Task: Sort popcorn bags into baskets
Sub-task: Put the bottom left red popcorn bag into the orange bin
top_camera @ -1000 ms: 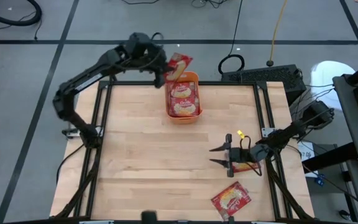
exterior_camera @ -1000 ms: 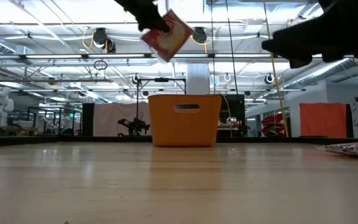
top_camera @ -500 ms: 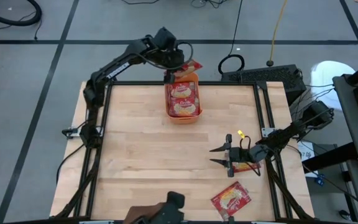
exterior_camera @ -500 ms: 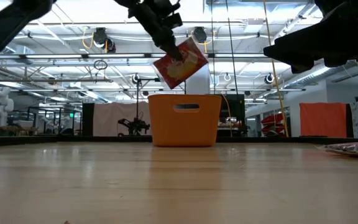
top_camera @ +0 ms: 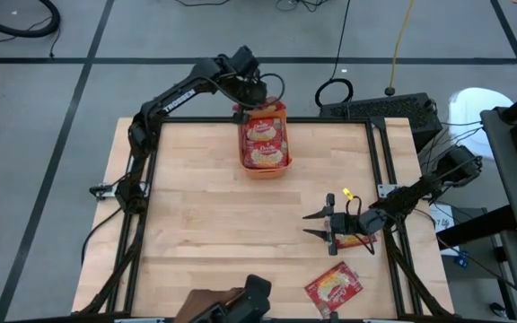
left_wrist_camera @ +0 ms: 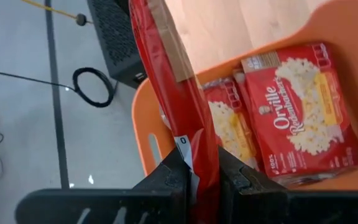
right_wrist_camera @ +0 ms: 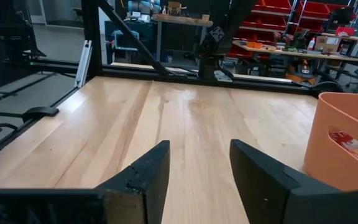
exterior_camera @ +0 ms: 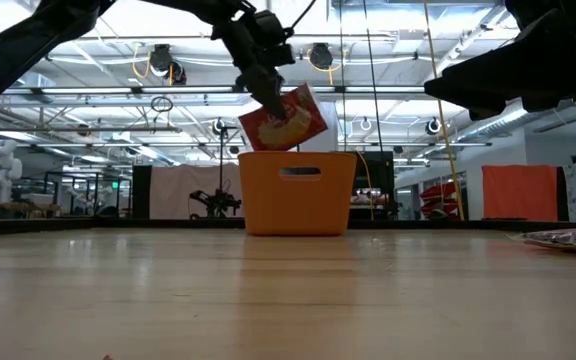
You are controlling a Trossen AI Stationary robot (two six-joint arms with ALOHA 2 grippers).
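Note:
My left gripper point(top_camera: 251, 93) hangs over the far end of the orange basket point(top_camera: 265, 166), shut on a red popcorn bag point(exterior_camera: 284, 118). The left wrist view shows this bag point(left_wrist_camera: 178, 87) edge-on above the basket point(left_wrist_camera: 143, 134), where two packets point(left_wrist_camera: 303, 112) lie flat, label up. My right gripper point(top_camera: 317, 226) hovers open over the table's right side; its wrist view point(right_wrist_camera: 197, 167) looks across bare wood toward the basket point(right_wrist_camera: 344, 149). One packet point(top_camera: 355, 240) lies under the right arm. Another packet point(top_camera: 333, 287) lies at the near edge. My left gripper pinches the bag's near end point(left_wrist_camera: 199, 155) between its two fingers point(left_wrist_camera: 169, 177), one on each flat face. It comes from above, slanting down. The bag hangs tilted below the fingers, its lower edge down at the rim of the basket's far end.
Black frame rails point(top_camera: 142, 179) run along the table's left and right sides. A dark object point(top_camera: 240, 307) pokes in at the near edge. A keyboard point(top_camera: 380, 109) and cables lie beyond the far right corner. Bare wood spreads between the basket and the right gripper.
My left gripper has carried the bag rightward from beyond the basket's far left corner to above its far end, and down toward the rim. The bag has swung lower, staying tilted in the hold.

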